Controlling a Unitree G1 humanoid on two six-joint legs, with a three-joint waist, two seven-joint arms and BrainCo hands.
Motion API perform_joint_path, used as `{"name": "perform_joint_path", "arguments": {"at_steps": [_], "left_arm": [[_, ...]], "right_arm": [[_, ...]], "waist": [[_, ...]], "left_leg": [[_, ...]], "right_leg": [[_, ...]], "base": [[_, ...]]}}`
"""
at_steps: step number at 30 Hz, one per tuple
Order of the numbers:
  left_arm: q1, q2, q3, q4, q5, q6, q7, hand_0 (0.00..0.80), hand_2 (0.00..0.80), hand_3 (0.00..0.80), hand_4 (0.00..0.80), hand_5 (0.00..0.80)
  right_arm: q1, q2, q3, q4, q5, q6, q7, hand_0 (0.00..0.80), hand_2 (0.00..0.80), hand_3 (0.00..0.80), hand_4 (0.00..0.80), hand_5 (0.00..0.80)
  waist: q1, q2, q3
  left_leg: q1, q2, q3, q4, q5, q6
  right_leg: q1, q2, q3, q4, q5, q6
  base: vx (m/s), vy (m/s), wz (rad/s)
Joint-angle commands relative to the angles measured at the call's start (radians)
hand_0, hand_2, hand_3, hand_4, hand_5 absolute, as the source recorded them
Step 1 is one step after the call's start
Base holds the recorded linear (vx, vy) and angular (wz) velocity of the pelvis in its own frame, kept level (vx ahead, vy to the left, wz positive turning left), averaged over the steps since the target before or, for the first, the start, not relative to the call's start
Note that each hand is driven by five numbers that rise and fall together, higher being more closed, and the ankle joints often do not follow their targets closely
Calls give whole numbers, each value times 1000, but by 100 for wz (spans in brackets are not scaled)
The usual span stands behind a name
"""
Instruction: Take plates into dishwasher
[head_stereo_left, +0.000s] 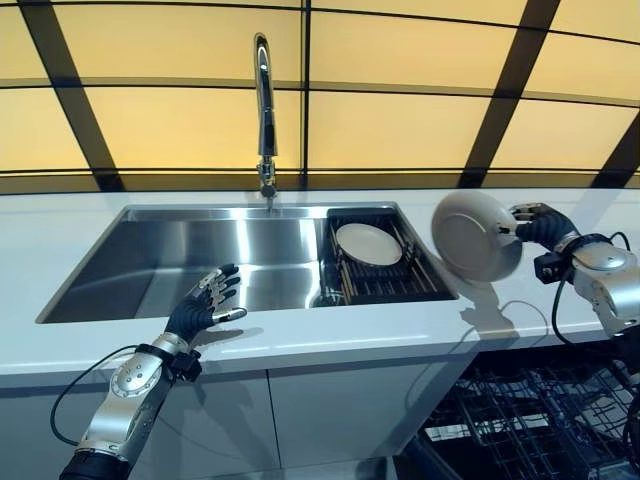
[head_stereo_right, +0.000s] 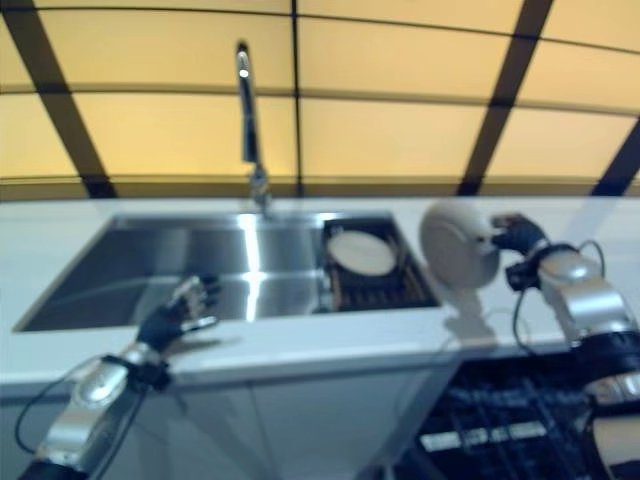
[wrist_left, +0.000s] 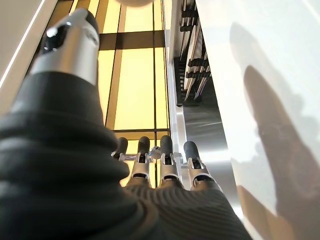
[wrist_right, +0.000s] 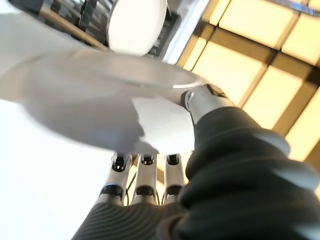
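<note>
My right hand (head_stereo_left: 538, 226) holds a white plate (head_stereo_left: 475, 236) on edge above the counter, right of the sink; thumb and fingers pinch its rim, as the right wrist view shows around the plate (wrist_right: 100, 95). A second white plate (head_stereo_left: 368, 243) leans in the black dish rack (head_stereo_left: 385, 280) inside the sink's right part. The dishwasher's dark wire rack (head_stereo_left: 540, 420) stands pulled out below the counter at the lower right. My left hand (head_stereo_left: 205, 305) hovers open over the sink's front edge, holding nothing.
A steel sink (head_stereo_left: 190, 262) with a tall tap (head_stereo_left: 264, 110) takes up the middle of the white counter (head_stereo_left: 60, 240). Yellow wall panels with dark strips rise behind. White cabinet fronts (head_stereo_left: 300, 410) lie under the counter.
</note>
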Motion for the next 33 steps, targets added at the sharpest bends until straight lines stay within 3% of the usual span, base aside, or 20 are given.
{"name": "perform_joint_path", "arguments": {"at_steps": [1,13,19,24,33], "left_arm": [[-36,30,24,51,3,-73,24,0,0,0,0,0],[-47,54,57,55,10,-154,39,0,0,0,0,0],[-36,95,132,-99,-61,-148,12,0,0,0,0,0],[-19,124,186,-236,-132,-94,-68,0,0,0,0,0],[60,141,266,-344,-140,-83,-72,0,0,0,0,0]], "right_arm": [[-23,-94,-33,-20,54,-39,17,800,800,800,800,800],[120,-161,-140,-35,90,-17,106,800,800,800,800,800],[313,-119,-272,-115,88,-10,119,800,800,800,800,800],[454,-80,-374,-208,64,22,137,800,800,800,800,800],[630,-13,-464,-261,41,40,217,800,800,800,800,800]], "waist": [[-15,-31,-51],[-56,-43,-51],[-69,-45,-42],[-77,-44,-34],[-79,-37,-27]], "left_leg": [[60,46,24,-1,-54,-7],[65,49,48,-1,-57,-8],[64,53,55,-1,-56,-8],[62,53,57,-1,-58,-8],[61,57,56,-1,-54,-8]], "right_leg": [[-38,-47,-28,0,72,31],[-51,-43,-2,0,81,35],[-56,-44,3,0,86,37],[-61,-43,4,0,88,40],[-65,-43,0,0,90,42]], "base": [[-13,7,-5],[-9,8,-12],[-15,-9,-3],[-37,-33,0],[-12,-16,0]]}}
